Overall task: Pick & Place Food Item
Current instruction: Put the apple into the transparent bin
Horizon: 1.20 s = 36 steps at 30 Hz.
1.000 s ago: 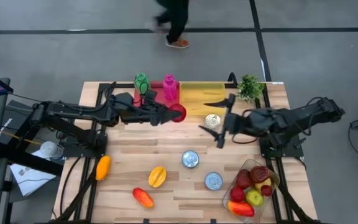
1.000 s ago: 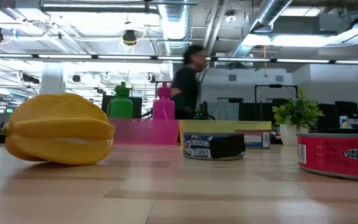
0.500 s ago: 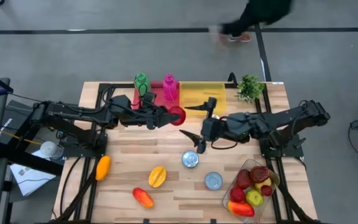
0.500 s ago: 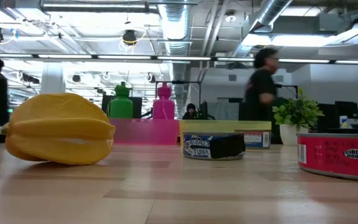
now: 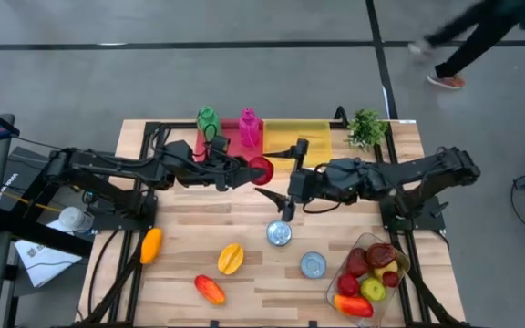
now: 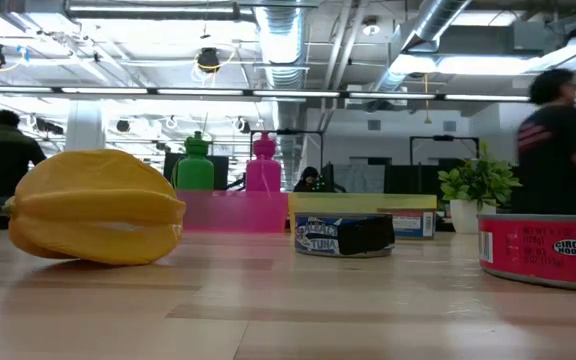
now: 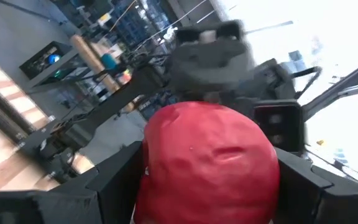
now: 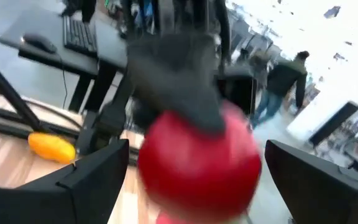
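A round red fruit [image 5: 262, 168] hangs above the table's far middle, with my left gripper [image 5: 252, 169] shut on it. It fills the left wrist view [image 7: 210, 162]. My right gripper [image 5: 277, 175] faces it from the table's right, level and wide open. Its fingers [image 8: 98, 171] stand well apart on either side of the fruit [image 8: 197, 158] in the right wrist view and touch nothing. My left gripper pinches the red fruit between its two fingers, one on each side [image 7: 149, 180]. The fingers come level from the table's left. The fruit is lifted clear of the table.
A yellow starfruit [image 5: 231, 258], an orange fruit [image 5: 151, 244] and a red-orange one [image 5: 210, 289] lie near the front. Two tins [image 5: 279, 233] [image 5: 313, 265] and a bowl of fruit [image 5: 399, 267] sit at the right. Pink and yellow bins [image 5: 294, 137], bottles and a plant line the far edge.
My right gripper has gone toward the table's left, close up to the red fruit, staying wide open. The left gripper has kept the fruit where it was. A person has walked past beyond the table's far edge.
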### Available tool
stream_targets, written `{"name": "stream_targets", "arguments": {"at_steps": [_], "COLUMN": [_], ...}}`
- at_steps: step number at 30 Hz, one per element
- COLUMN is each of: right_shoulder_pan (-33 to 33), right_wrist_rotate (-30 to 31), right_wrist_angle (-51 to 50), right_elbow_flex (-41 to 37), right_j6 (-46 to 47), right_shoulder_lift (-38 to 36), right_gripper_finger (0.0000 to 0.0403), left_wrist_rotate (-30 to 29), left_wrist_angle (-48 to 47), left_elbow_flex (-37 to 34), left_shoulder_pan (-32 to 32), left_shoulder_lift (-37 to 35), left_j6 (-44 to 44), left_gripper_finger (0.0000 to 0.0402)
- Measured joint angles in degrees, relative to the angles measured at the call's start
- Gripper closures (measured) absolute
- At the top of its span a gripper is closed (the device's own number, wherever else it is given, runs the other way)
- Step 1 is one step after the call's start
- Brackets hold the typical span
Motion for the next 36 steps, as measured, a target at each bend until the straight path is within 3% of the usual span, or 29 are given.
{"name": "stream_targets", "arguments": {"at_steps": [13,24,36], "right_shoulder_pan": [-0.50,-0.48,1.39], "right_wrist_rotate": [-0.33,-0.19,0.07], "right_wrist_angle": [-1.19,-1.38,-1.73], "right_elbow_flex": [-0.13,-0.13,-0.27], "right_j6": [-0.27,-0.10,-0.08], "right_shoulder_lift": [0.10,0.13,-0.75], "right_gripper_finger": [0.0039,0.0107,0.0108], "left_wrist_rotate": [0.23,0.24,1.81], "left_wrist_angle": [3.64,3.81,4.05], "left_elbow_flex": [-0.04,-0.04,0.05], "left_shoulder_pan": [-0.28,-0.28,-0.30], "left_shoulder_lift": [1.82,1.82,1.90], "left_j6": [-0.08,-0.08,0.02], "left_gripper_finger": [0.0131,0.0131,0.0115]}}
